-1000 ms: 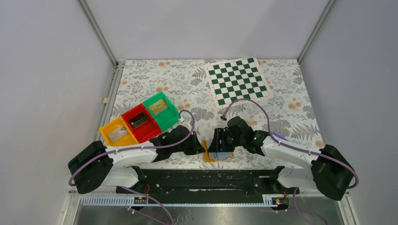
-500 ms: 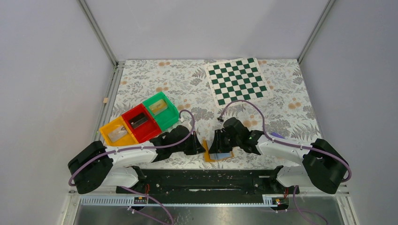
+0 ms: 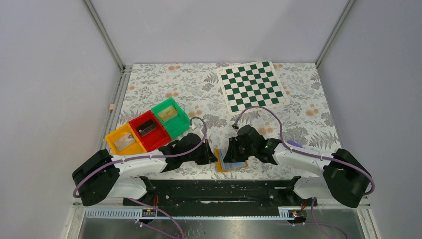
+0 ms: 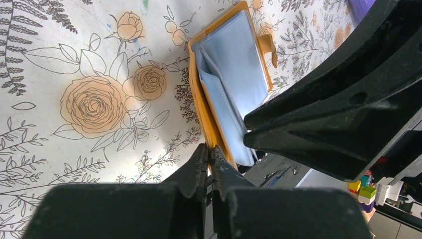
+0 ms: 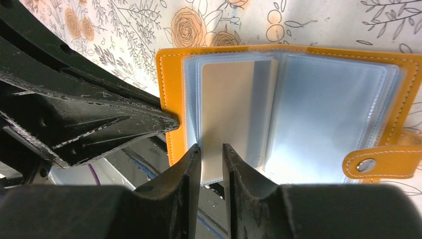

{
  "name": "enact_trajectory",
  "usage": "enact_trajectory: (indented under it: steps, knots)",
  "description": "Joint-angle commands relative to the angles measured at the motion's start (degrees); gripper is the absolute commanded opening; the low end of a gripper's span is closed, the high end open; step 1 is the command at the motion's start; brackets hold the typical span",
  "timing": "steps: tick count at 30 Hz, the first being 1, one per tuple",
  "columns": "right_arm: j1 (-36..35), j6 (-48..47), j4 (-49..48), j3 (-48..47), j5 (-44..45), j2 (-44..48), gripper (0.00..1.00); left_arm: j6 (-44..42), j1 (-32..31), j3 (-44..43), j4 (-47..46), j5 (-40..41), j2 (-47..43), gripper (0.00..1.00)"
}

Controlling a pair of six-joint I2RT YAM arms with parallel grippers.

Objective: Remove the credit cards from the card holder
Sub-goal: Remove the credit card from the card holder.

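The card holder (image 3: 232, 165) lies open at the table's near edge, orange outside with pale-blue sleeves (image 5: 328, 114). My left gripper (image 3: 214, 157) is shut on the lower edge of its orange left cover (image 4: 203, 107), which stands raised; the jaws (image 4: 211, 149) meet on it. A beige credit card (image 5: 226, 109) sits in a left-hand sleeve, its lower edge sticking out. My right gripper (image 5: 211, 148) has its jaws drawn narrow around that lower edge, a small gap still showing; a firm pinch cannot be made out. Its black fingers (image 4: 318, 114) fill the left wrist view's right side.
Orange (image 3: 123, 140), red (image 3: 148, 129) and green (image 3: 170, 115) bins stand in a row at the left. A green-and-white chessboard (image 3: 252, 85) lies at the back right. The black base rail (image 3: 219, 189) runs just below the holder. The holder's snap tab (image 5: 378, 163) points right.
The right gripper's jaws have narrowed from wide apart to a small gap at the card's edge, and the right arm drew slightly left. The left gripper stayed shut on the cover.
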State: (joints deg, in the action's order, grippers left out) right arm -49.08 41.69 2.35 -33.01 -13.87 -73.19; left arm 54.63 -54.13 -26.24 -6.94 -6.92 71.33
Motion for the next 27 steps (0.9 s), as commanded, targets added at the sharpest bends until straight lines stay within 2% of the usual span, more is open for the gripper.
enact_trajectory:
  steps: [1,27]
  knots:
    - [-0.4,-1.97,4.16,-0.58,5.76,2.54,0.3,-0.82,-0.24,-0.94,-0.94,-0.14,-1.5,0.0]
    - [-0.4,-5.65,11.09,-1.41,11.23,5.91,0.37,-0.51,-0.21,-0.99,-1.41,-0.26,-0.76,0.0]
